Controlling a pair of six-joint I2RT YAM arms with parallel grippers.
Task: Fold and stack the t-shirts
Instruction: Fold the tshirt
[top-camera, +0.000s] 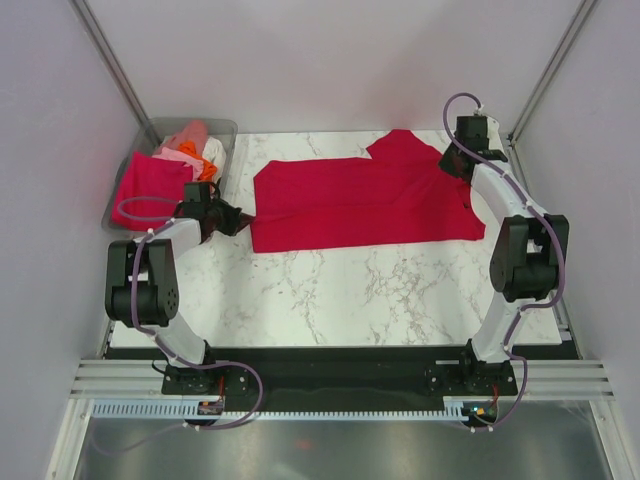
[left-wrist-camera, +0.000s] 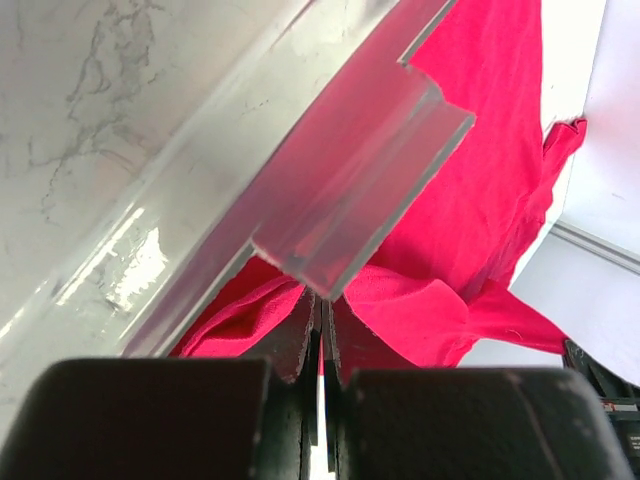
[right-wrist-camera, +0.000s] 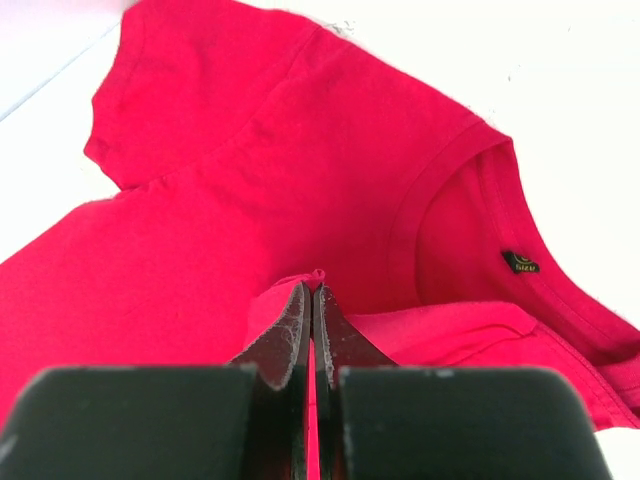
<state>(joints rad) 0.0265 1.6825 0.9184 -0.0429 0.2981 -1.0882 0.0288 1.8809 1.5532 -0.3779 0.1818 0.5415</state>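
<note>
Right against the bin rim (left-wrist-camera: 380, 170), left tool (left-wrist-camera: 320, 305) grips the crimson t-shirt (top-camera: 360, 205); right tool (right-wrist-camera: 312, 290) pinches a fold of it.

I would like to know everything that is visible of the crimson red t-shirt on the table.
The crimson t-shirt is soft plain cloth. It lies flat and partly folded across the far half of the marbled table. One short sleeve points toward the far wall. The collar, with a small dark label inside, is at the right end. The left tool is shut on its left edge beside the bin, and the right tool is shut on a fold near the collar.
</note>
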